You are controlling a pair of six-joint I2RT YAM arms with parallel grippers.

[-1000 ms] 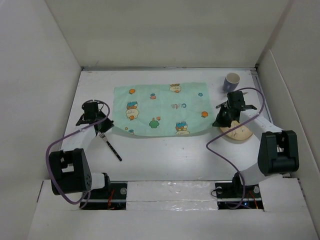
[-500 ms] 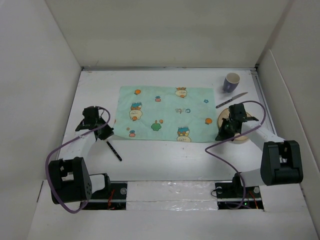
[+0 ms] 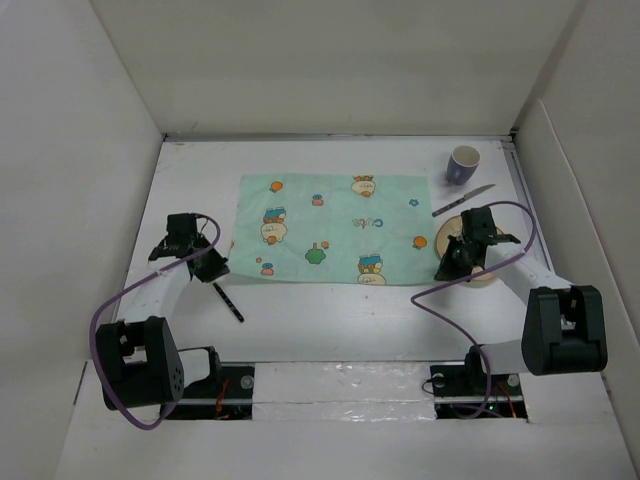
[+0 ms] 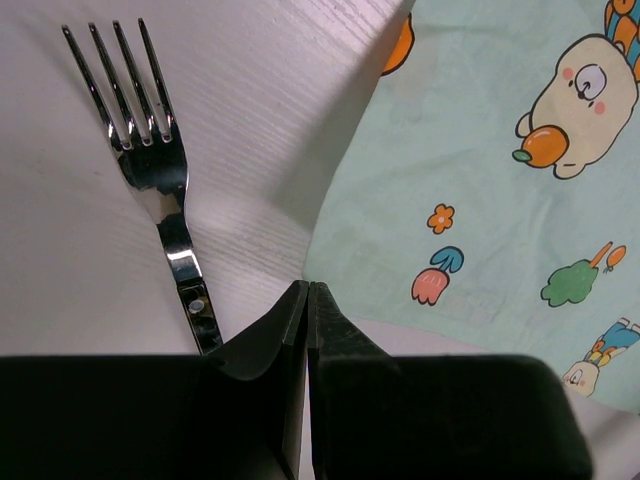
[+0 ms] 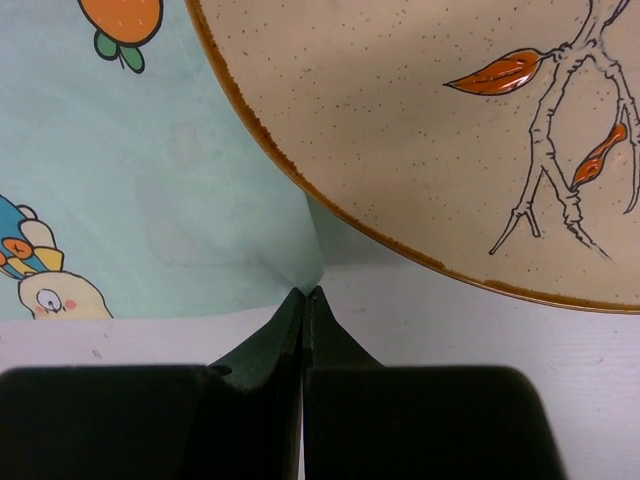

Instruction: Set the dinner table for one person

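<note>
Left arm: Reaching forward from its base at the near left, elbow bent, wrist dipped low over the surface (image 3: 330,310) at the near left corner of the mat (image 3: 340,225).
Left tool: From my wrist view, the left tool (image 4: 307,290) has its two fingers pressed together with no gap. Their tips pinch the mat's edge, which lifts slightly toward them.
Right arm: Mirrors the left, stretched in from the near right, wrist low at the mat's near right corner.
Right tool: The right tool (image 5: 303,295) is likewise clamped tight, and the cloth creases where its tips bite the corner.
Surface: The white surface lies directly beneath both tools and carries everything I can see. Bare white shows on either side of each pair of fingertips.
Mat: Spread nearly flat across the middle of the surface, stretched between the two tools.
Fork: The fork (image 4: 160,190) lies on bare surface just left of the mat and beside the left tool, tines pointing away from it.
Plate: The plate (image 5: 450,130) sits right of the mat, just beyond the right tool. Its rim meets the cloth edge, and I cannot tell whether the cloth runs under it.
Knife: The knife (image 3: 463,201) lies angled just beyond the plate.
Cup: The cup (image 3: 463,163) stands upright near the far right corner, behind the knife.
</note>
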